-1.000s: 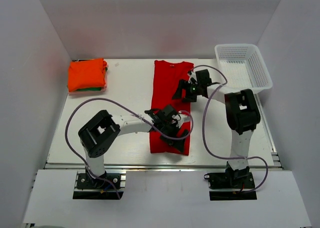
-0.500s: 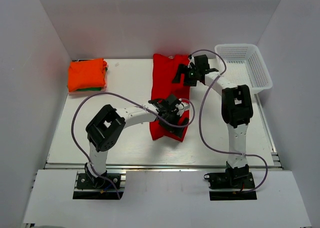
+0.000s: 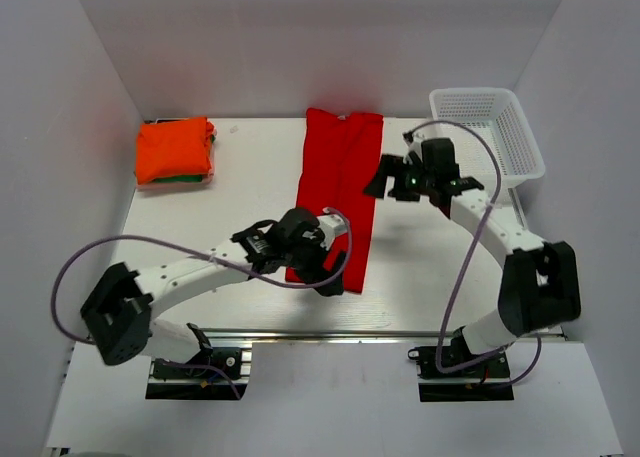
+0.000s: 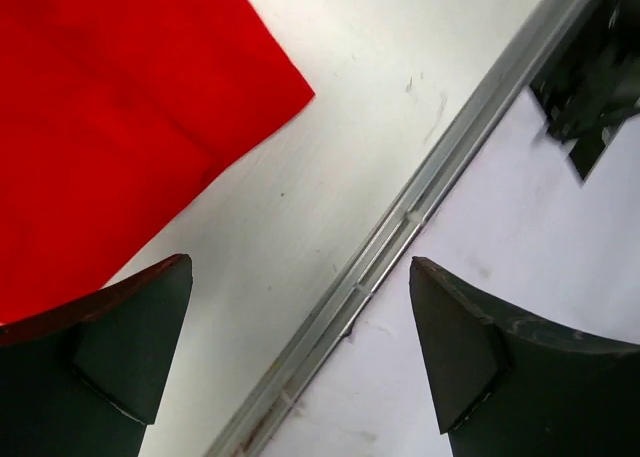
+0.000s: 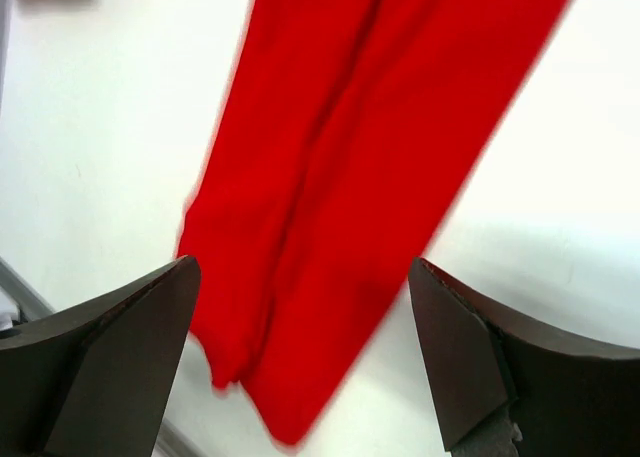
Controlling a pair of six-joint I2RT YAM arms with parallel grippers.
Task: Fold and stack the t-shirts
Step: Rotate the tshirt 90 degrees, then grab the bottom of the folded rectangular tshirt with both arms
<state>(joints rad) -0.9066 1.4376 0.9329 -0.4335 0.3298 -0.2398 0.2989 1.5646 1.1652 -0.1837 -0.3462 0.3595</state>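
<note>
Right end effector (image 3: 381, 180) now beside t-shirt (image 3: 335, 167)

High rear view looking down, both wrist views close, sharing red t-shirt (image 3: 335, 177)

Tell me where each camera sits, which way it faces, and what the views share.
Top external: above and behind the arms, looking down on the table; both arms, left end effector and right end effector show.
Left wrist: on the left arm, facing down at a corner of the red t-shirt and the table's edge rail; its open fingers show.
Right wrist: on the right arm, facing down along the shirt; its open fingers show.
Shared: all three see the red t-shirt.
</note>
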